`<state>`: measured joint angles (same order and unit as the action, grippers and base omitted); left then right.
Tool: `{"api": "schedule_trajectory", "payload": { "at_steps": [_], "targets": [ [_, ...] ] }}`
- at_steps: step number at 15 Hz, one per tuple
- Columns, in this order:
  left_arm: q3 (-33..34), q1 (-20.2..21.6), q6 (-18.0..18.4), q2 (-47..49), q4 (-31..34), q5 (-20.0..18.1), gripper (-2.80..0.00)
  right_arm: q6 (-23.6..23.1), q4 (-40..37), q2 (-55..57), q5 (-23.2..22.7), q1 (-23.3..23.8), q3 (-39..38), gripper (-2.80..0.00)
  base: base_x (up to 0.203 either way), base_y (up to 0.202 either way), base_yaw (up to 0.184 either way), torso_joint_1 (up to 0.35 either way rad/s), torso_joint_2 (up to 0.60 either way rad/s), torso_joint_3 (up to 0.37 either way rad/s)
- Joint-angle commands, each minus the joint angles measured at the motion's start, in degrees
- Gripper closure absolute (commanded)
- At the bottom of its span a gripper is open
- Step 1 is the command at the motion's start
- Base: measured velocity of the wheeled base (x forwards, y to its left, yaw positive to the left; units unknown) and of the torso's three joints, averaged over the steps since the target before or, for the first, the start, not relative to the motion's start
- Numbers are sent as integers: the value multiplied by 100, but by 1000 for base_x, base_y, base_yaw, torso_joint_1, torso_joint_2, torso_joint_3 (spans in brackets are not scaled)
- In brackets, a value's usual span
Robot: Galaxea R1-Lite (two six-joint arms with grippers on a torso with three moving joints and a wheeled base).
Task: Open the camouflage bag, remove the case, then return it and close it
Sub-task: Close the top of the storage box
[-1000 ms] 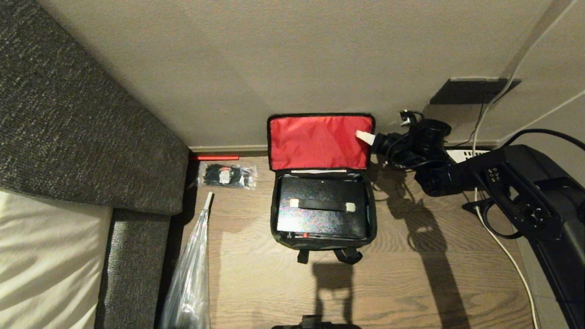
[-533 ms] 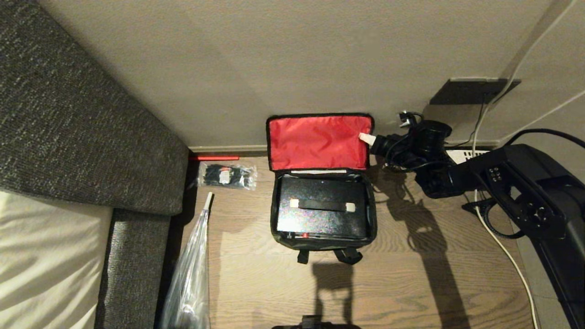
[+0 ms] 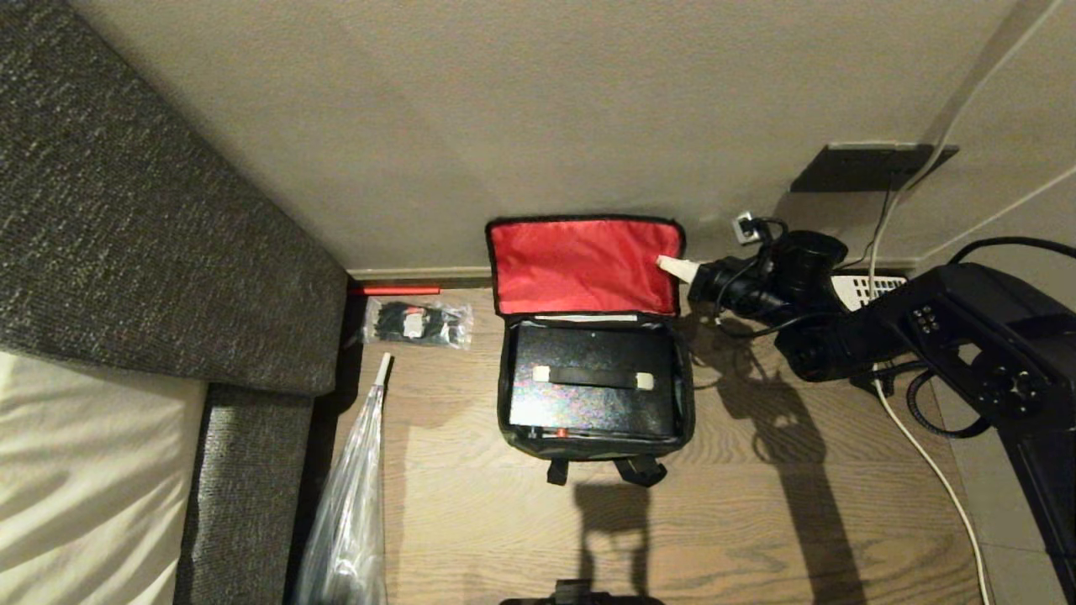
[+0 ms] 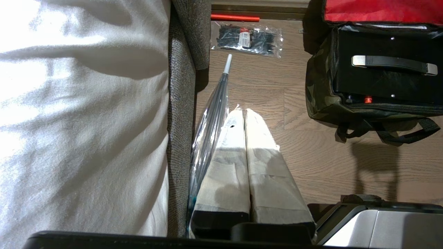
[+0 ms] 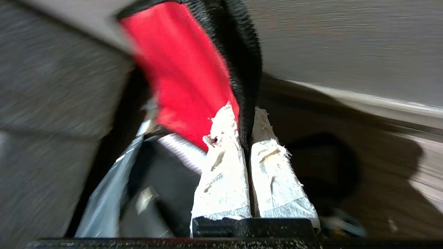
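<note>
The camouflage bag point(image 3: 588, 450) stands open on the wood floor by the wall, its red-lined lid point(image 3: 584, 265) tipped up against the wall. Inside lies the black case point(image 3: 588, 407), handle point(image 3: 593, 376) on top; the left wrist view shows the case point(image 4: 380, 83) and the bag's camouflage side point(image 4: 322, 100). My right gripper point(image 3: 670, 265) reaches in from the right and is shut on the lid's black right edge. The right wrist view shows its taped fingers pinching that edge point(image 5: 244, 114) beside the red lining point(image 5: 183, 69). My left gripper point(image 4: 241, 112) hangs parked and shut above the floor, left of the bag.
A grey sofa point(image 3: 126, 210) with a pale cushion fills the left side. A packet of black ties point(image 3: 418, 323), a red stick point(image 3: 395, 290) and a folded clear umbrella lie between sofa and bag. A white cable point(image 3: 925, 454) and power strip point(image 3: 866, 290) lie at the right.
My right gripper has closed on the lid's right edge and moved slightly down and toward me. The lid's top edge has come a little away from the wall.
</note>
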<state>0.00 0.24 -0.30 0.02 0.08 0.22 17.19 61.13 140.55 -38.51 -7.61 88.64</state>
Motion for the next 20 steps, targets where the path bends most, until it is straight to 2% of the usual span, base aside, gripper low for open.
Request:
{"api": "schedule_trajectory", "payload": {
  "at_steps": [1,4,6,8,11,12,15,17,20],
  "targets": [
    [9,2,-5,-18,1,-4,0,7,316,-206,-345,9,-418,0,0,0,0,0,0,0],
    [9,10,-5,-12,1,-4,0,-190,522,-366,-790,68,-995,0,0,0,0,0,0,0],
    [9,4,-5,-11,1,1,0,-752,518,-455,-1110,132,-1439,0,0,0,0,0,0,0],
    [9,4,-5,-11,1,0,0,-1196,493,-491,-1198,169,-1801,0,0,0,0,0,0,0],
    [9,2,-5,-11,1,3,0,-1495,504,-485,-1228,198,-2033,0,0,0,0,0,0,0],
    [9,9,-5,-19,4,3,0,-1548,499,-499,-1221,198,-2095,-280,0,0,0,0,0,0],
    [9,2,-5,-20,1,4,0,-1665,544,-558,-1342,198,-2429,-280,0,0,0,0,0,0],
    [9,7,-5,-20,1,-1,0,-1997,489,-673,-1676,198,-2928,-280,0,0,0,0,0,0],
    [9,2,-5,-19,1,-4,0,-2516,452,-811,-1820,211,-3640,-280,0,0,0,0,0,0]
  ]
}}
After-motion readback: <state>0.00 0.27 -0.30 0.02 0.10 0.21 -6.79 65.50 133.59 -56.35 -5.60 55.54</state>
